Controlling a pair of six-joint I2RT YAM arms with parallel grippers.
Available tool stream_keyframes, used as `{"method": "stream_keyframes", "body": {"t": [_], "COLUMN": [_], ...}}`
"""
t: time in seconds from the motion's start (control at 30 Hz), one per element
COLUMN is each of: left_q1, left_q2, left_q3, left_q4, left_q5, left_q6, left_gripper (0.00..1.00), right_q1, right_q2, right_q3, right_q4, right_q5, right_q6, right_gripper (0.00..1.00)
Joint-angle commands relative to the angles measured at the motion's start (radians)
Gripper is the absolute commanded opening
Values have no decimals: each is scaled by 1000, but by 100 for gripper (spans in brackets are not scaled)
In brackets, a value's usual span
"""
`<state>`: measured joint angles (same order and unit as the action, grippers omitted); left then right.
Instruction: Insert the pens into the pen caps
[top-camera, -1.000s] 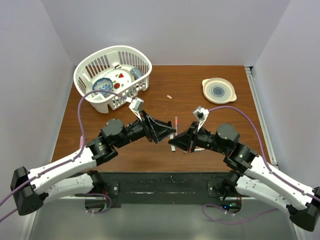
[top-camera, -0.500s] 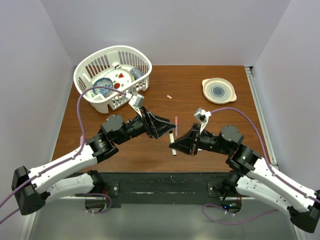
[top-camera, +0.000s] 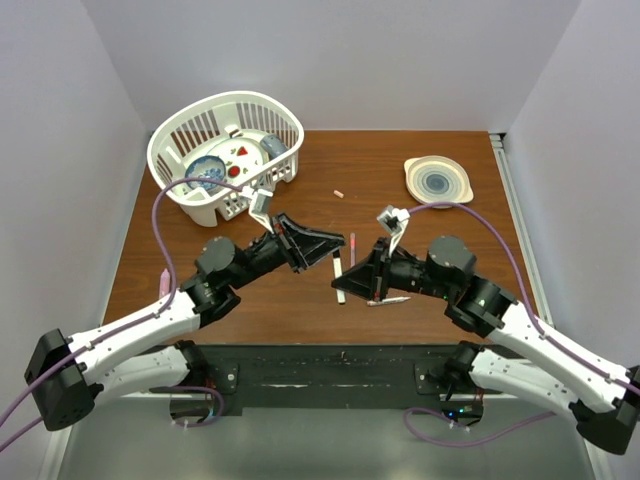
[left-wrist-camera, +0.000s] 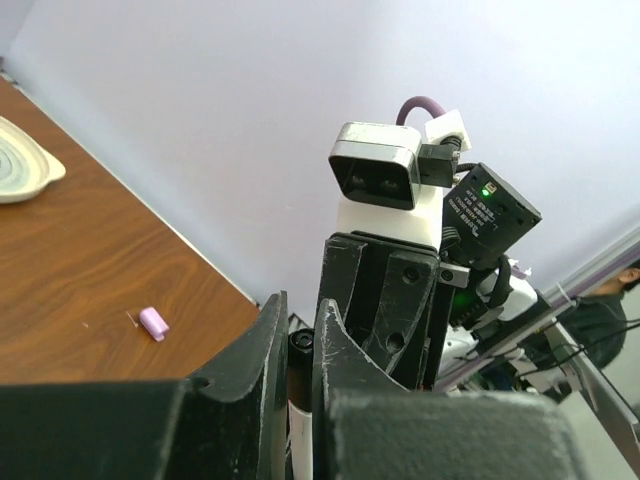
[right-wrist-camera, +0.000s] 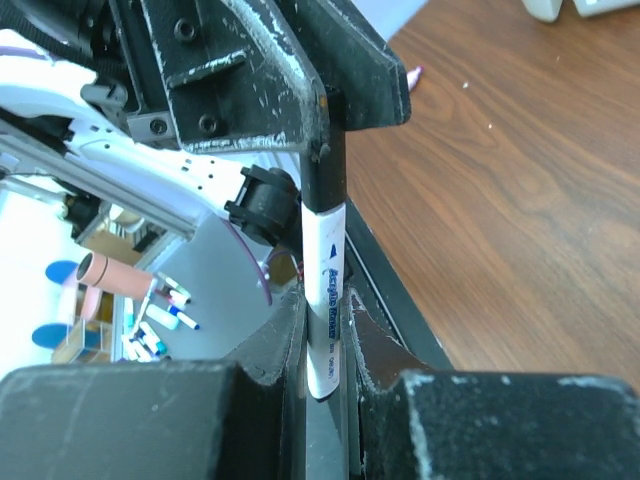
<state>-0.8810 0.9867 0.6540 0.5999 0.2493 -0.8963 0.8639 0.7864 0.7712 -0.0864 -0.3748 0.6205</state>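
White-barrelled slim marker pen (right-wrist-camera: 325, 265) is gripped low on the barrel by right gripper (right-wrist-camera: 325, 322), jaws clenched on it. Black tube-shaped pen cap (right-wrist-camera: 324, 180) is sitting on the pen's top end and is pinched by left gripper (left-wrist-camera: 298, 322), with fingers (left-wrist-camera: 268, 345) pressed against both sides of the cap. How far the cap is pushed on cannot be told.

Pen and cap are held between the two grippers, a little toward 6 o'clock from the centre of the brown wooden table (top-camera: 360, 165).

Pink slim pen (top-camera: 352, 246) is seen just at 1 o'clock of the held pen. Pale pen (top-camera: 388, 299) is lying at 4 o'clock of it, beside the right gripper. Small pink cap (top-camera: 339, 194) is lying loose further out at 12 o'clock.

White slotted plastic basket (top-camera: 222, 208) holding dishes is placed at 10 o'clock of the table. Cream round plate with blue rings (top-camera: 411, 175) is placed at 2 o'clock.
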Motion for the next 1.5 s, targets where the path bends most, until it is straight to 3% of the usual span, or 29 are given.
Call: {"method": "stream_keyframes", "body": {"t": [0.0,0.23,0.43,0.63,0.93,1.47], "left_q1": [-27,-27,-30,-47,-136,-173], "left_q2": [-13,-10,-51,-60,-74,-100], "left_q3": [-59,-139,-139,-146,-108,-227], "left_q4": [-37,73,-21,-47,-203,-63], "left_q5": [139,211,243,289,228,231], "left_q6": [-13,-91,-75,-81,17,-42], "left_gripper": [0,0,0,0,0,0], "right_q1": [-6,-28,-62,-77,-91,-138], "right_q2": [51,117,135,152,192,277], "right_q3": [174,249,319,369,444,488], "right_q4": [155,194,188,212,197,295], "right_q5": [119,142,80,39,19,39], "right_q6": [-31,-102,-214,-186,-177,-91], "right_gripper": [0,0,0,0,0,0]}}
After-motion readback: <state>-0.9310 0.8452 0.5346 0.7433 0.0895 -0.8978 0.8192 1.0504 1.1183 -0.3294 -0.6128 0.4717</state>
